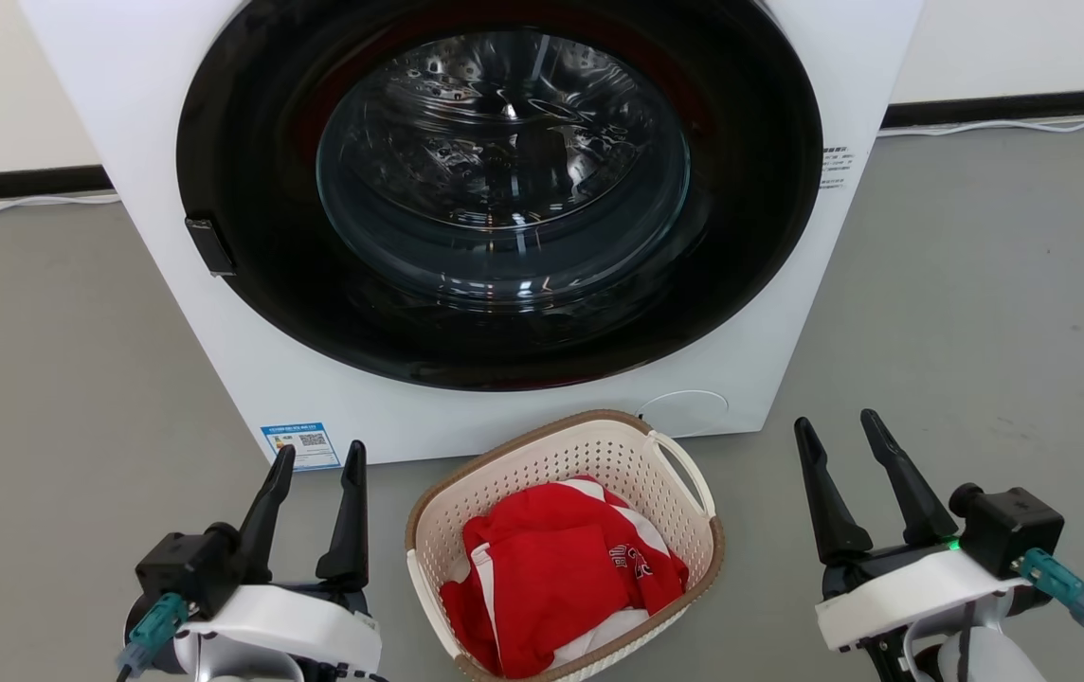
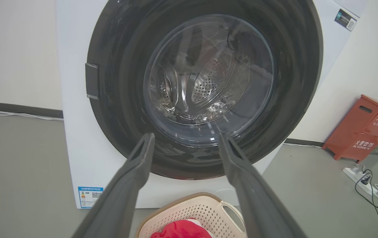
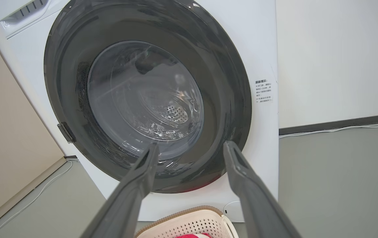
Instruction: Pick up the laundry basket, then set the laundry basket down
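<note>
Head view: I see the laundry basket (image 1: 561, 459) on the floor (image 1: 978, 332) before the washing machine (image 1: 172, 142), between my left hand (image 1: 319, 450) and right hand (image 1: 835, 420), both spread and empty; the left looks nearer. Left wrist view: basket low, just ahead. Right wrist view: likewise.

Perforated cream plastic laundry basket (image 1: 599, 453), red cloth (image 1: 556, 568) inside; glossy white washer (image 1: 172, 114), matt grey floor (image 1: 978, 313)

The left gripper (image 1: 319, 453) sits low at the near left, its two dark fingers spread wide and pointing to the far side. The right gripper (image 1: 836, 421) mirrors it at the near right, equally wide, both empty.
</note>
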Motion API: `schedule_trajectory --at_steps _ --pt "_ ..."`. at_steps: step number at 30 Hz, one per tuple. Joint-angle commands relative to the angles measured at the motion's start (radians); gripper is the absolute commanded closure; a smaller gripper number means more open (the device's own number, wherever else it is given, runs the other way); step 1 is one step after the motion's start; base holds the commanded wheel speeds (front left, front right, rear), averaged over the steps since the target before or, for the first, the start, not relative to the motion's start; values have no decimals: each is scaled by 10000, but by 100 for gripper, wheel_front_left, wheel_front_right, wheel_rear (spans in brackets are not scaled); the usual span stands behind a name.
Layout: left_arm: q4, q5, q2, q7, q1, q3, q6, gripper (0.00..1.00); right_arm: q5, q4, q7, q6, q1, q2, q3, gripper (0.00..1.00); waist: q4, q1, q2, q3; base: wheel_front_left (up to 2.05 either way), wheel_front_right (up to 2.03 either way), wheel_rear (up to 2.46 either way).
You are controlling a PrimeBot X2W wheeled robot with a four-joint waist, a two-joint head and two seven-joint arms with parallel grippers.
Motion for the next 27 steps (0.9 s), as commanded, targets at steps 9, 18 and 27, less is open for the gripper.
schedule_trajectory --at_steps 9,18,27 --pt "-340 459 108 -182 -667 251 79 0 -522 -218 -224 71 -464 -73 214 0 -7 0 0 86 0 0 0" --pt "-311 431 108 -182 -681 257 90 0 -507 -189 -224 71 -476 -42 161 0 -21 0 0 157 0 0 0" --pt "-6 145 108 -182 -762 187 38 0 -459 -233 -224 71 -514 -29 147 0 -70 0 0 465 0 0 0"
